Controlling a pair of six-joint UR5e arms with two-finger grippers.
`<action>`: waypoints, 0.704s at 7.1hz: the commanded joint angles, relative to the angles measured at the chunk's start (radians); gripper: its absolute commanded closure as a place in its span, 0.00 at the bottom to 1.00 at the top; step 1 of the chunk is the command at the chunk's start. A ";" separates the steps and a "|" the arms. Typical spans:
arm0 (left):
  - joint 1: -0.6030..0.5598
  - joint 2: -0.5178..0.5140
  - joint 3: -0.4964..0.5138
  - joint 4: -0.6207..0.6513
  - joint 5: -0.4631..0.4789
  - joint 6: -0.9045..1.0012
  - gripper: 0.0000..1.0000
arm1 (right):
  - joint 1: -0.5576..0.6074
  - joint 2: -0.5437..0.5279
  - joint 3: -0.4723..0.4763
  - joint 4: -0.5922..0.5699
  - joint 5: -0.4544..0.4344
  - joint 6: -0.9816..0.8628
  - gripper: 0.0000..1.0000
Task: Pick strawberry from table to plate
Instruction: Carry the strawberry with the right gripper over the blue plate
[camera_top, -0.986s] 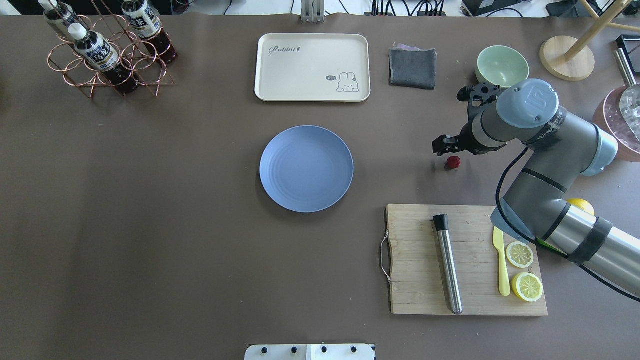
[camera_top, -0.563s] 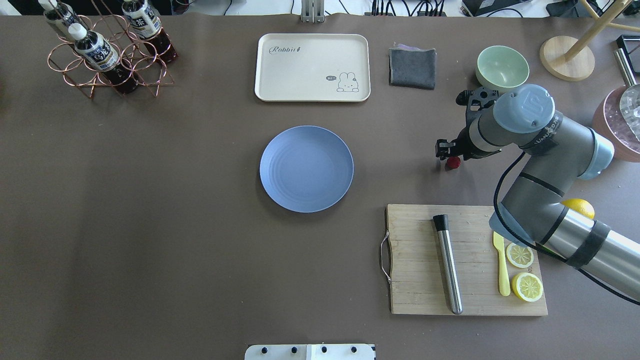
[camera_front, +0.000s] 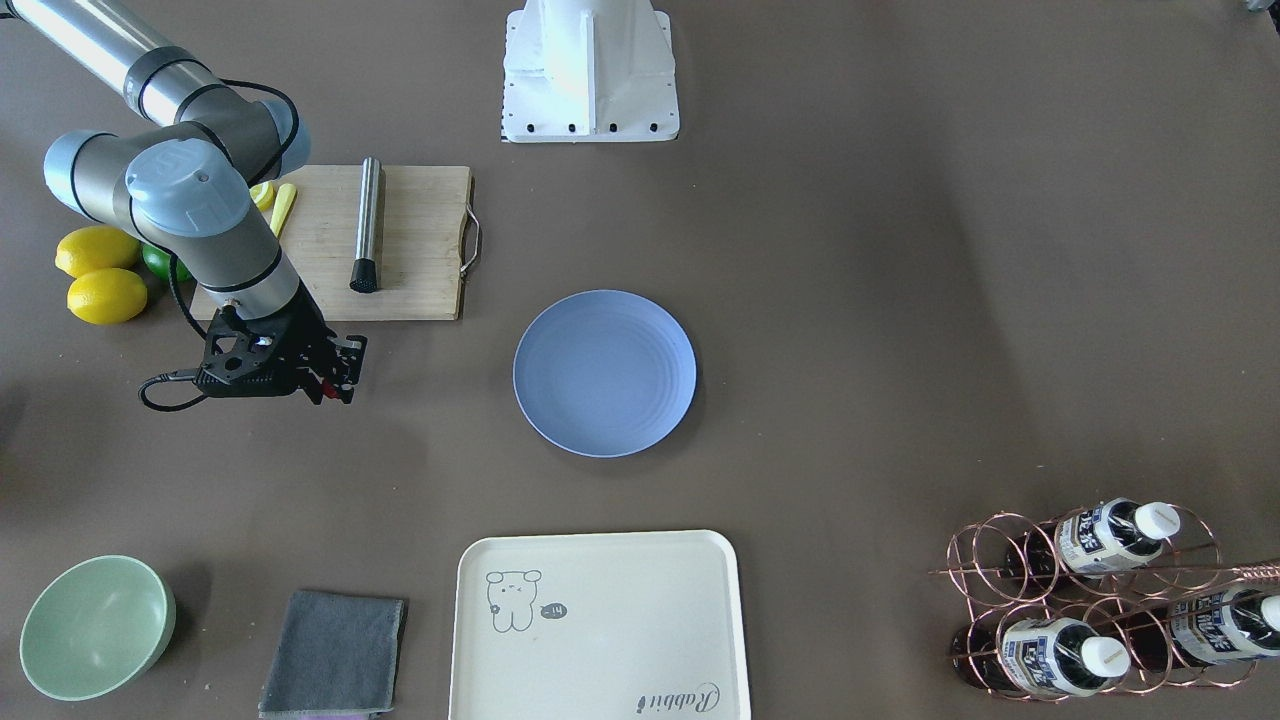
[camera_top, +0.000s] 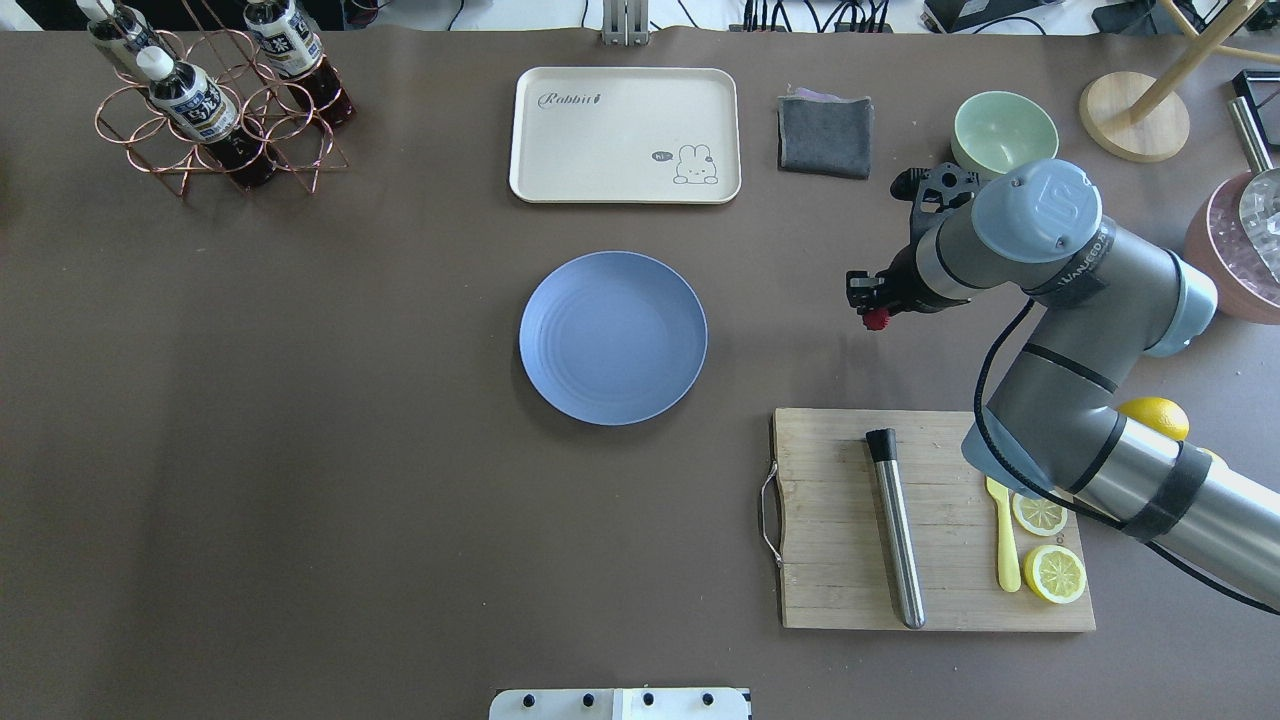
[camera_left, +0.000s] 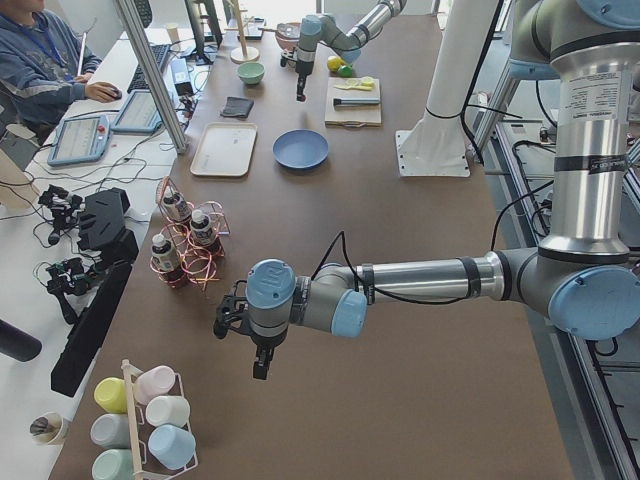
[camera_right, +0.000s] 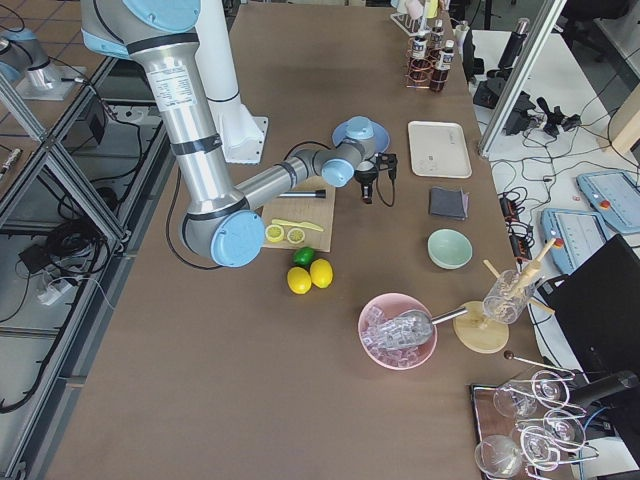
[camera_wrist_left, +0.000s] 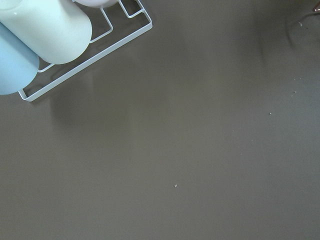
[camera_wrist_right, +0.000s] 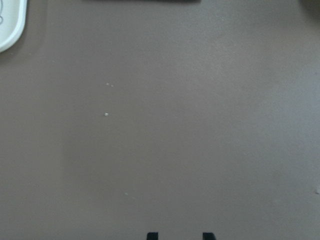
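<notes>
The small dark red strawberry (camera_top: 877, 319) hangs just above the table (camera_top: 300, 450), with my right gripper (camera_top: 872, 306) shut on it, to the right of the blue plate (camera_top: 613, 337). In the front-facing view the same gripper (camera_front: 337, 381) shows only a speck of red at its tips, left of the plate (camera_front: 604, 373). The right wrist view shows bare table and two dark fingertips (camera_wrist_right: 152, 235) at the bottom edge. My left gripper (camera_left: 262, 368) shows only in the exterior left view, low over the table's near end; I cannot tell whether it is open or closed.
A wooden cutting board (camera_top: 840, 520) with a metal rod (camera_top: 897, 530), yellow knife and lemon slices (camera_top: 1040, 512) lies below the right arm. Behind it stand a green bowl (camera_top: 1004, 130), grey cloth (camera_top: 825, 135) and cream tray (camera_top: 625, 135). A bottle rack (camera_top: 210, 110) stands far left.
My right gripper came down over the strawberry, shut on it, and has since carried it a little left toward the plate. The spot where it lay is bare.
</notes>
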 joint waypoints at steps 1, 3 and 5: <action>0.000 0.006 -0.003 -0.002 -0.002 0.000 0.00 | -0.028 0.113 0.001 -0.054 -0.006 0.204 1.00; 0.000 0.007 -0.004 -0.002 -0.005 0.001 0.00 | -0.131 0.283 -0.051 -0.160 -0.122 0.352 1.00; 0.000 0.011 -0.003 -0.002 -0.056 0.001 0.00 | -0.204 0.452 -0.232 -0.154 -0.221 0.449 1.00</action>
